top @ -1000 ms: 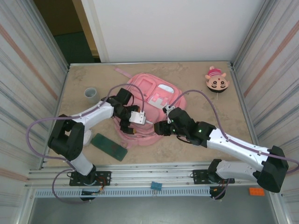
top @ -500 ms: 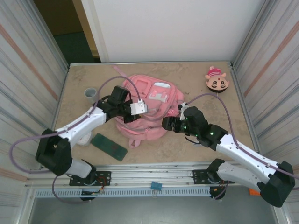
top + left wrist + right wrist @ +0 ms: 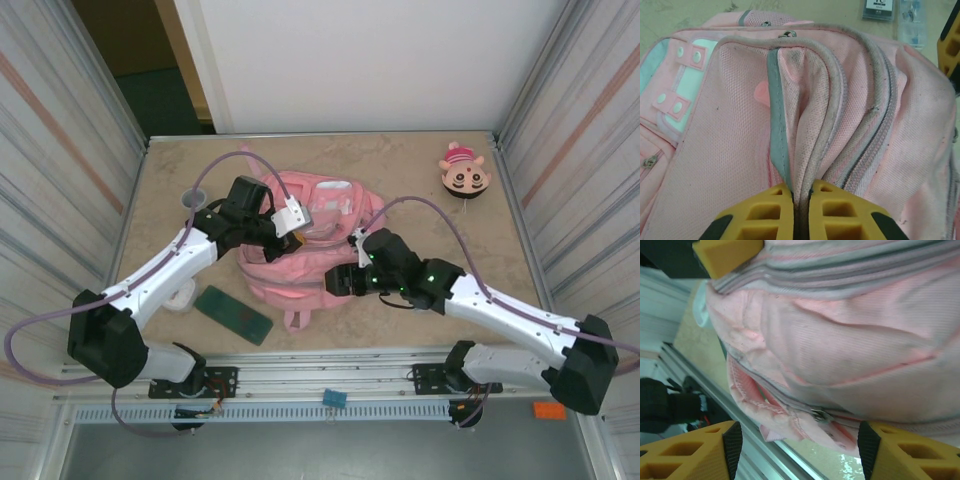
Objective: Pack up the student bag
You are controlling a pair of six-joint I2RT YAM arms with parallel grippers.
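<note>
The bag (image 3: 300, 268) is found at the middle of the worktop (image 3: 420, 160), and the opening of it is judged to be the step in hand. A fold of its cloth beside a zip is pinched tight by the left claw (image 3: 801, 192) — pressed fully together on it. The right claw (image 3: 799, 440) is held agape at the bag's near side, nothing gripped, a zip pull (image 3: 822, 415) framed in its gap. Next, that pull must be closed on squarely and drawn along while the cloth is held taut.

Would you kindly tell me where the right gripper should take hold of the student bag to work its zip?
Probably the small metal zipper pull on the student bag: it juts from the seam, facing the open right gripper, so approach straight ahead.
</note>
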